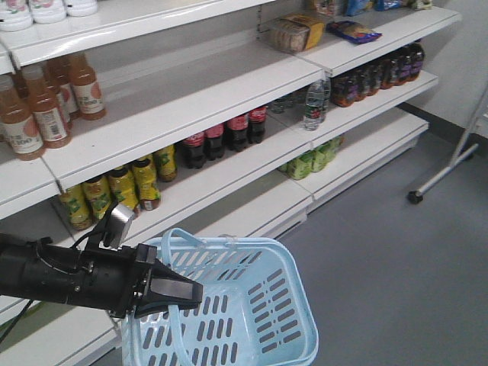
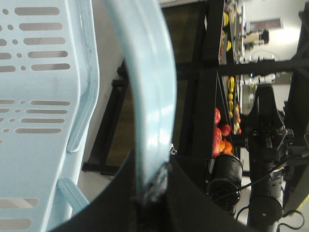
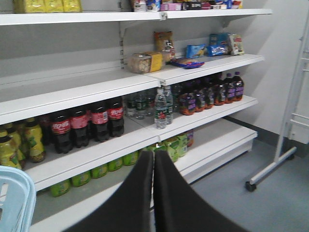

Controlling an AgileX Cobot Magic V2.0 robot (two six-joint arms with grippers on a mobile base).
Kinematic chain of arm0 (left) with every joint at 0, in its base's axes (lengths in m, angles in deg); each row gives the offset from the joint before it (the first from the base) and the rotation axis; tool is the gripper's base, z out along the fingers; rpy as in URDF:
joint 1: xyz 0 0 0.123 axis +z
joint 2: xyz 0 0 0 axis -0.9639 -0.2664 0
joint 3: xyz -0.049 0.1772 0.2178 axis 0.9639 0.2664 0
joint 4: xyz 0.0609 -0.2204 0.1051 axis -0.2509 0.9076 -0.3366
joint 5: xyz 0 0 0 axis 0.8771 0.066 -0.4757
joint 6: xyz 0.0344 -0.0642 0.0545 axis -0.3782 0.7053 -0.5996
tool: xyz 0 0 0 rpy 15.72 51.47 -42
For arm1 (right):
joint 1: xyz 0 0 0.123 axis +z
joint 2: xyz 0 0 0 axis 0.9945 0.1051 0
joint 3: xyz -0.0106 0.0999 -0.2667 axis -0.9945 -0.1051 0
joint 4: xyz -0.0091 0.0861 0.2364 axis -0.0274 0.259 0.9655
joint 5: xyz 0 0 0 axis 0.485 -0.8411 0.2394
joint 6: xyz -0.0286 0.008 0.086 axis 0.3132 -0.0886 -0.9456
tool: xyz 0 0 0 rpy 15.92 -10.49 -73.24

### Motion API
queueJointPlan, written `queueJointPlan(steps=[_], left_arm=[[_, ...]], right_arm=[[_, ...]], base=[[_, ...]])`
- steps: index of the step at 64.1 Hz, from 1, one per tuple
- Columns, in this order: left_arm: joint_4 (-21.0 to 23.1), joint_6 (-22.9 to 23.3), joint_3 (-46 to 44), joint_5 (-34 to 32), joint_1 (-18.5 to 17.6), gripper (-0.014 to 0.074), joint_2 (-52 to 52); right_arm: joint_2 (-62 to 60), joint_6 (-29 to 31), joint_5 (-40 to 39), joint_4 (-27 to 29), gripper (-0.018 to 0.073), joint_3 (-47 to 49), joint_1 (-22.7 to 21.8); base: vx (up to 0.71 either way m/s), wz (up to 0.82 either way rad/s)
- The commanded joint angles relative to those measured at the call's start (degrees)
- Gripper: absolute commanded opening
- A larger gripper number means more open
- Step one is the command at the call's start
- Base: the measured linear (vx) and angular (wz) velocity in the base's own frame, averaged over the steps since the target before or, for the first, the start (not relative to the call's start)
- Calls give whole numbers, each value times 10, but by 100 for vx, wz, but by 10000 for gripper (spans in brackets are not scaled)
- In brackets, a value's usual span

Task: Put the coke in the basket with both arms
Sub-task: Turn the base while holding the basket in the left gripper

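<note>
**A:** Where is the coke?

**B:** 4 coke bottles (image 1: 216, 141) stand in a row on a white shelf (image 1: 252, 164), just right of some yellow drink bottles (image 1: 122, 191). They are well apart from the light blue basket (image 1: 252, 242) below.

**A:** And the grippers?

**B:** The left gripper (image 1: 191, 291) is clamped on the basket's loop handle (image 2: 149, 96). The right gripper (image 3: 153, 159) faces the shelves, fingers pressed together, holding nothing.

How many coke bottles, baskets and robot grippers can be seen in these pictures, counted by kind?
Coke bottles: 4
Basket, light blue: 1
Grippers: 2 (left gripper shut on the basket handle; right gripper shut, holding nothing)
Total: 7
</note>
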Motion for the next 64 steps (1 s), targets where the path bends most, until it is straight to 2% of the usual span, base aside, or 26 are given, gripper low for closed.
queueJointPlan(steps=[1, 64], left_arm=[[37, -6, -10, 52, -2, -7, 27], [37, -6, -10, 52, -2, -8, 27]], right_arm=[[-11, 7, -41, -3, -10, -7, 0], [-11, 7, -40, -3, -10, -7, 0]], base=[[-5, -50], [-3, -45]])
